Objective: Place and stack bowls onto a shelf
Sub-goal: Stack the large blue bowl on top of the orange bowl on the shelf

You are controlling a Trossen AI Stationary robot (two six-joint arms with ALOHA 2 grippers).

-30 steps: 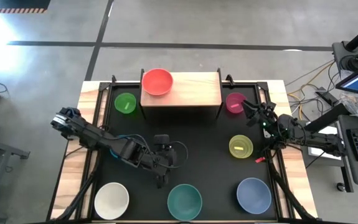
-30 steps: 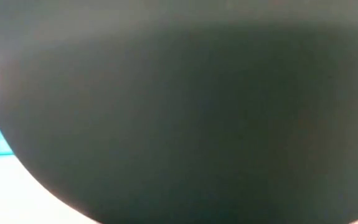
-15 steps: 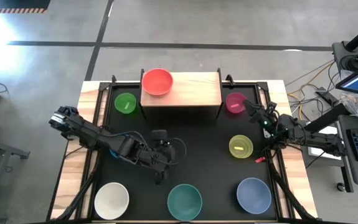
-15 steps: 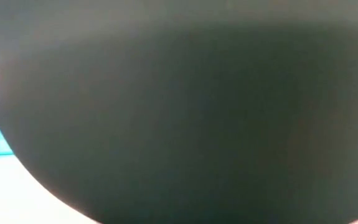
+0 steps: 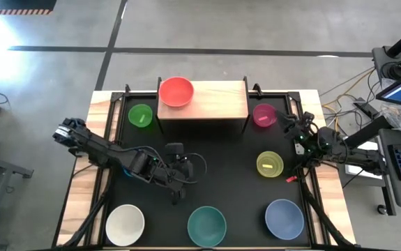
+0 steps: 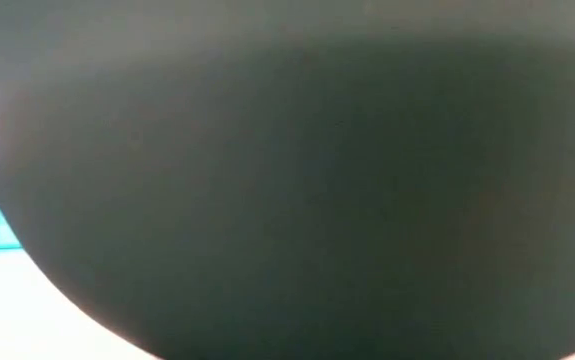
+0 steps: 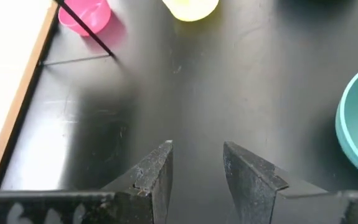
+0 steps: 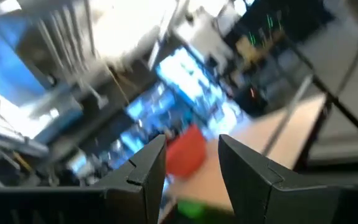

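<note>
Plastic, light and stiff: teal bowl (image 5: 207,225) on black table (image 5: 221,150) near left gripper (image 7: 196,163), parted, empty. Best pinched at rim. Right gripper (image 8: 191,165) parted, empty, beside pink bowl (image 5: 263,115).

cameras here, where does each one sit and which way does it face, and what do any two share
High: above the table, looking straight down; both arms, shelf, all bowls.
Low: at table height, blocked by a dark curved surface; no robot part shows.
Left wrist: on the left arm, looking past its open left gripper across the tabletop.
Right wrist: on the right arm, open right gripper facing the room.
Shared: high and left wrist both show the pink bowl, yellow bowl, teal bowl.
</note>
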